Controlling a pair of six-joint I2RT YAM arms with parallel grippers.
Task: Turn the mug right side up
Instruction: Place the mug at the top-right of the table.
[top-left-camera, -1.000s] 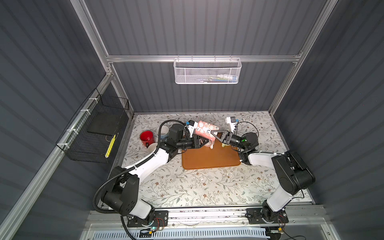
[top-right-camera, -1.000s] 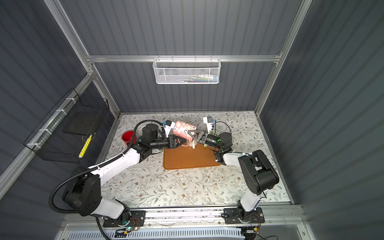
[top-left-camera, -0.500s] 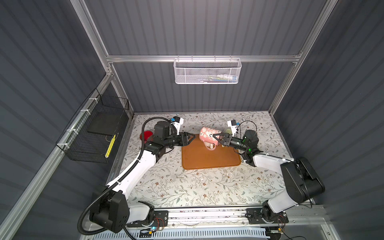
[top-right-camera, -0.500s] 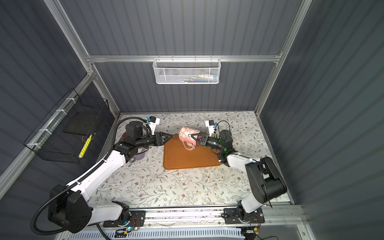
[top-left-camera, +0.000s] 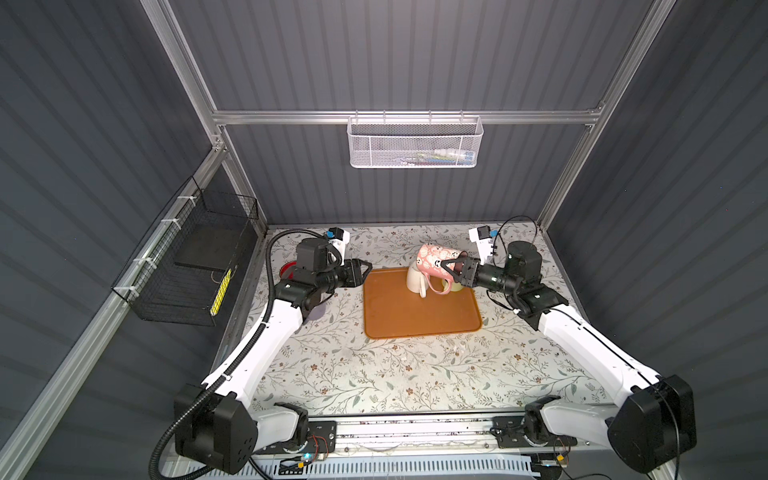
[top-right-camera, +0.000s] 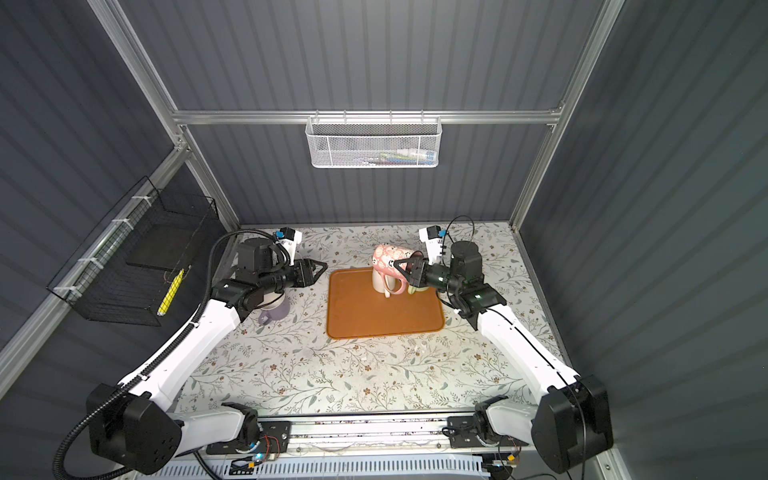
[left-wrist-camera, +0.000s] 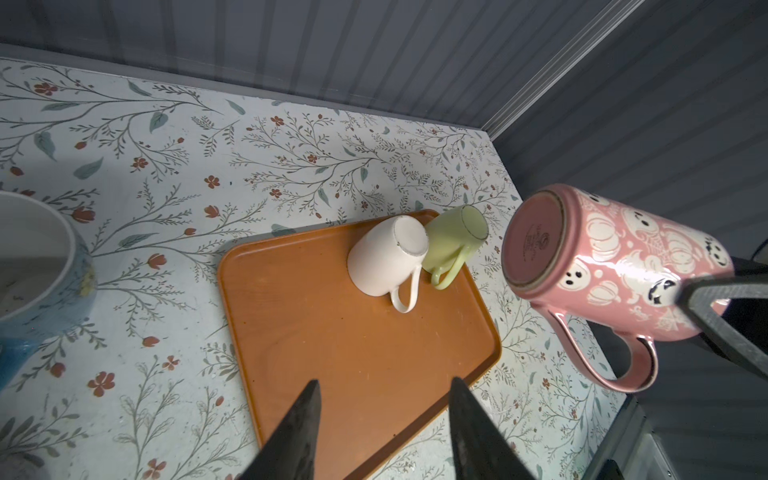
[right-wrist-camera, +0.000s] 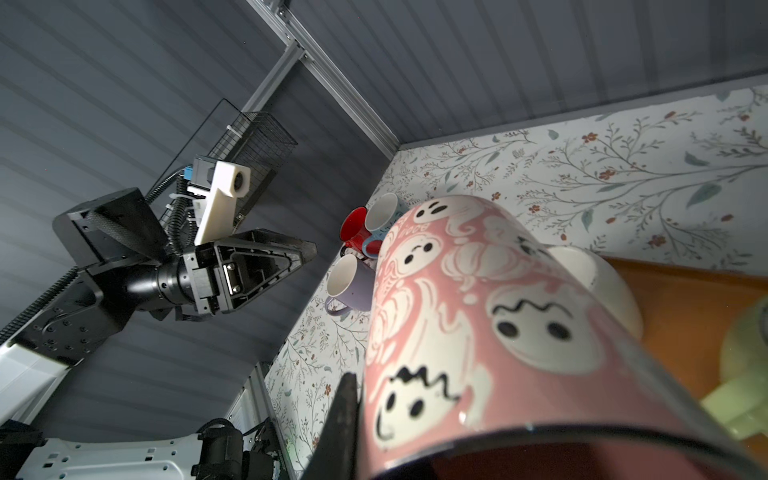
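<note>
The pink ghost-print mug (top-left-camera: 432, 259) (top-right-camera: 388, 257) hangs on its side in the air over the far edge of the orange tray (top-left-camera: 415, 320). Its base points left and its handle hangs down. My right gripper (top-left-camera: 453, 270) (top-right-camera: 409, 270) is shut on the mug's wall at the mouth; one finger (right-wrist-camera: 345, 415) lies against the outside. In the left wrist view the mug (left-wrist-camera: 615, 266) shows its base. My left gripper (top-left-camera: 365, 268) (left-wrist-camera: 384, 384) is open and holds nothing, a little left of the tray.
A white mug (top-left-camera: 415, 280) and a pale green mug (left-wrist-camera: 455, 237) sit upside down at the tray's far edge, under the held mug. Red (right-wrist-camera: 353, 224), purple (top-right-camera: 276, 309) and blue (left-wrist-camera: 37, 266) mugs stand at the far left. Wire baskets (top-left-camera: 415, 143) (top-left-camera: 195, 266) hang on the walls.
The left gripper let go of the pink mug and drew back to the left. The right gripper closed on the mug's mouth and now carries it alone, at about the same height.
</note>
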